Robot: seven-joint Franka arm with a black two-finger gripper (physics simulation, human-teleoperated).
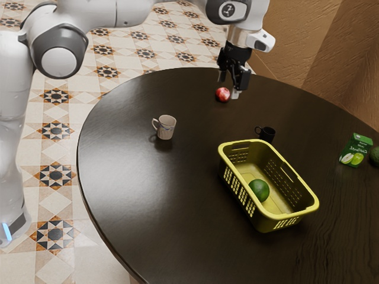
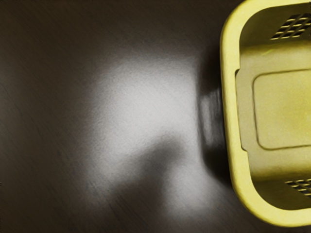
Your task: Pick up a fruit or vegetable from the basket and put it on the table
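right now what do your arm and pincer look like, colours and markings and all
My arm is glossy white and rounded, with dark grey bands at the joints, round pale caps, a small dark marking near the wrist and a blue light strip low down. The pincer is black, two-fingered and pale at the tip.

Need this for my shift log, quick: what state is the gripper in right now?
Gripper: open, its two fingers standing apart, holding nothing.

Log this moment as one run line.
gripper open | red fruit outside yellow basket, ungripped | green fruit inside basket | white mug, black mug on table
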